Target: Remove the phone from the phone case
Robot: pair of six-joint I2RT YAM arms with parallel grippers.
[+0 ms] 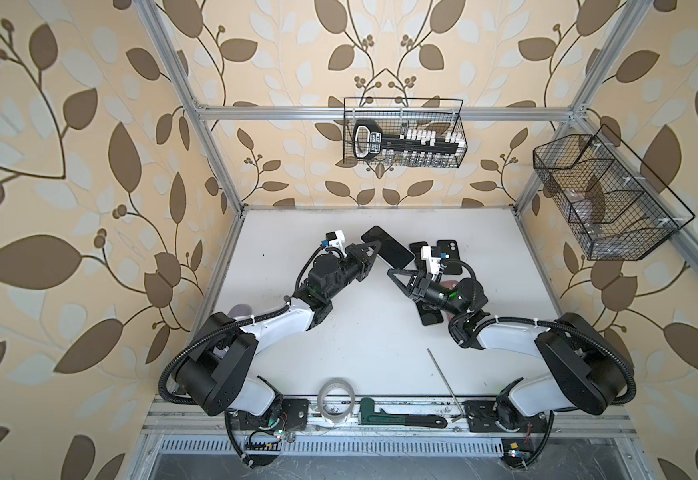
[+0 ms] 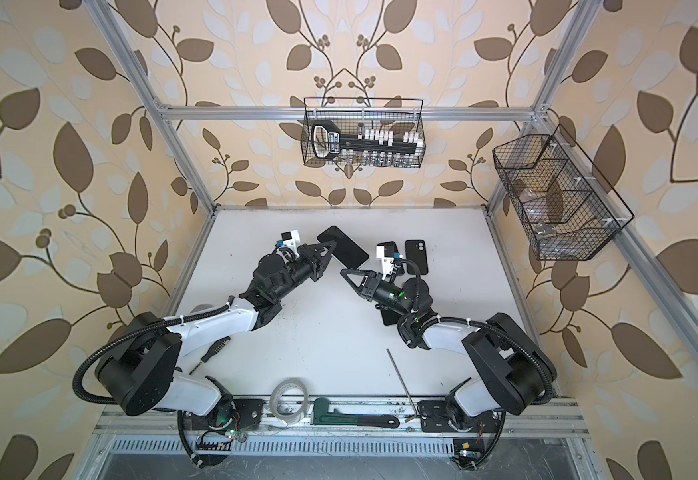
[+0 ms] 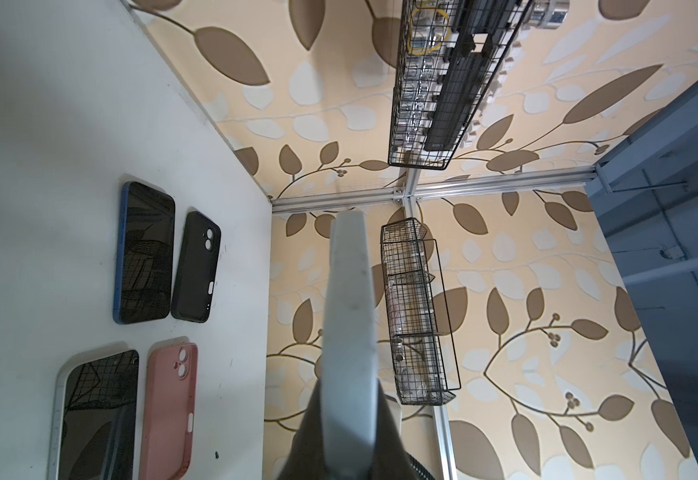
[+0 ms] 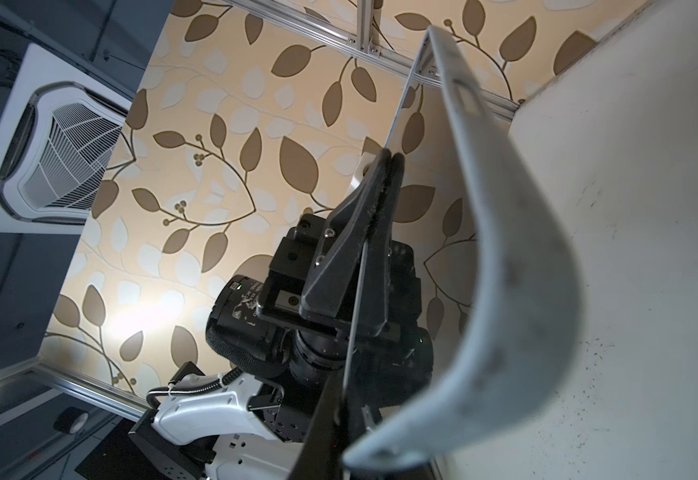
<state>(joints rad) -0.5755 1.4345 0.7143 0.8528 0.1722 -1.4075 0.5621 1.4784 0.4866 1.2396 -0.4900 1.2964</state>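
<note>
**Pre-peel: case still on the phone**

The left gripper (image 1: 374,252), reaching in from the near left w/ wrist rolled, is pinched tight on the phone (image 1: 391,249) and holds it tilted above the table (image 1: 360,340), mid-far. The pale case (image 4: 517,291) is still on at its near end; the far end looks still hooked on. The right gripper (image 1: 391,273), low and angled left, looks clamped on that near end. Next, prob.: right pulls away while left holds firm.
</note>
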